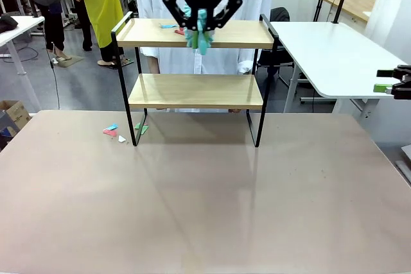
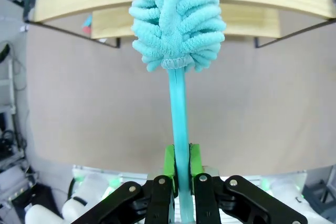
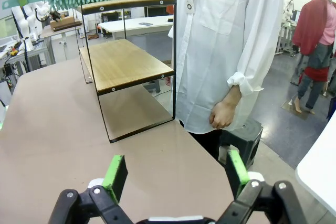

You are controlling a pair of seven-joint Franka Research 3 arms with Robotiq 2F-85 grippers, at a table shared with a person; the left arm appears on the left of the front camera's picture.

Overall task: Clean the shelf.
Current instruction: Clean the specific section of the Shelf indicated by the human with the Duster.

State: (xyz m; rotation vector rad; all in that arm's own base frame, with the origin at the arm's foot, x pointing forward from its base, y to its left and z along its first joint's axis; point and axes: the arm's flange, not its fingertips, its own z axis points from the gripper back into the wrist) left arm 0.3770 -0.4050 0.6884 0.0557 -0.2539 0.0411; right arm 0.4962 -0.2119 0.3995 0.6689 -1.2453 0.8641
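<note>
Several paper scraps [image 1: 111, 132] beside shelf [image 1: 192, 91] foot

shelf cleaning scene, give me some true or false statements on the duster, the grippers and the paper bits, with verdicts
1. The left gripper is shut on the handle of the teal duster. True.
2. The right gripper holds a cloth. False: it is open and empty.
3. Paper scraps lie on the top board of the shelf. True.
4. The duster's head rests on the table. False: it is up at the shelf's top board.
5. Other paper scraps lie on the table near a foot of the shelf. True.
</note>
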